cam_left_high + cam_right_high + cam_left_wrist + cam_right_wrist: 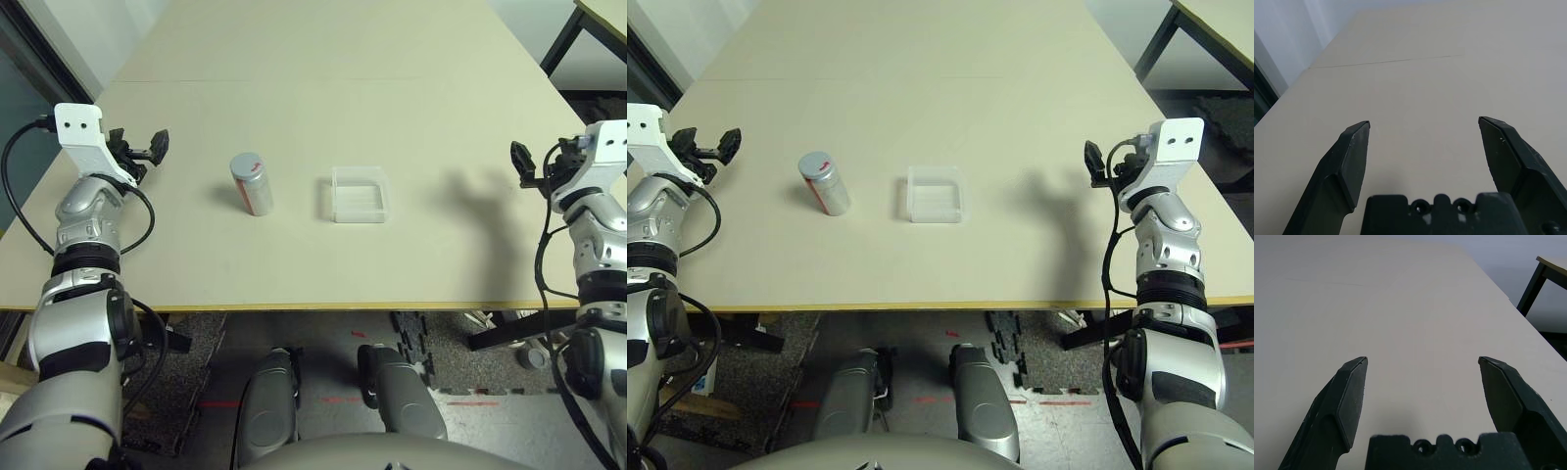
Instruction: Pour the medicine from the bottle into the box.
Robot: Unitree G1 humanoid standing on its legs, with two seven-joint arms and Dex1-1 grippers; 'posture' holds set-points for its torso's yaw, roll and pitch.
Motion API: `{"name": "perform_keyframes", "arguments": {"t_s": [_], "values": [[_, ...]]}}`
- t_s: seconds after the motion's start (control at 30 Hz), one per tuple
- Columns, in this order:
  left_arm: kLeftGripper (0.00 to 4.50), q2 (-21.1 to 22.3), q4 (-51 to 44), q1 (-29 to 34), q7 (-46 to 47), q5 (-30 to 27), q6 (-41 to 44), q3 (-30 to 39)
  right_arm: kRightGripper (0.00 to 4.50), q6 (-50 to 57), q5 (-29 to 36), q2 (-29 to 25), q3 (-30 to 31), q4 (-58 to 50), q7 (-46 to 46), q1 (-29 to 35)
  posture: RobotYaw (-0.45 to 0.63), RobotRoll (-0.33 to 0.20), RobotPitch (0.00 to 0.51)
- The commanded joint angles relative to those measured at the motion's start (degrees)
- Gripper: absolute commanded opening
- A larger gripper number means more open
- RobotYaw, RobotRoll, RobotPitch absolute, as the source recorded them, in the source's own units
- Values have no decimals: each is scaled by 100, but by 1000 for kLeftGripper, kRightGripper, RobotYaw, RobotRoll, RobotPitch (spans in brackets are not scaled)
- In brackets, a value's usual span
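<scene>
bottle (pixel 252 183), whitish, red mark, grey cap

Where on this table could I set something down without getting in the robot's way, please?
The far half of the table, beyond the pill bottle and the clear box, is bare. So are the near strip before them and the stretch between box and open right gripper. Tightest is the bottle-to-box gap; the open left gripper flanks the bottle.
</scene>
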Motion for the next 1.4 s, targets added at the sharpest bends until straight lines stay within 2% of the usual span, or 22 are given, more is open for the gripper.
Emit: {"name": "perform_keyframes", "arguments": {"t_s": [0.03,0.3,0.53,0.83,1.03,1.13,1.23,1.4], "values": [[4454,56,137,-51,-9,75,14,-13,4500,13,49,8,-47,23,-52,-7,-120,0,162],[4454,116,7,46,-89,22,34,25,4500,14,93,82,17,-3,147,-12,-81,0,160],[4454,73,-451,260,-367,-113,277,46,4500,131,315,130,84,-136,780,-115,-74,0,165],[4454,60,-1035,530,-845,-242,656,43,4500,1215,1162,225,582,-1577,2764,15,-70,0,149],[4454,40,-1196,573,-986,-272,754,11,4500,1838,1517,113,1107,-2503,4027,141,-67,0,137],[4454,12,-1337,642,-1098,-311,795,8,4500,1785,1473,23,1432,-2867,4602,257,-60,0,128],[4454,-23,-1551,748,-1194,-366,881,22,4500,1724,1415,-60,1656,-3069,4964,360,-52,0,122],[4454,-199,-2533,1262,-1440,-697,1070,125,4500,1895,1489,-25,1810,-3205,5168,349,-34,0,118]]}}
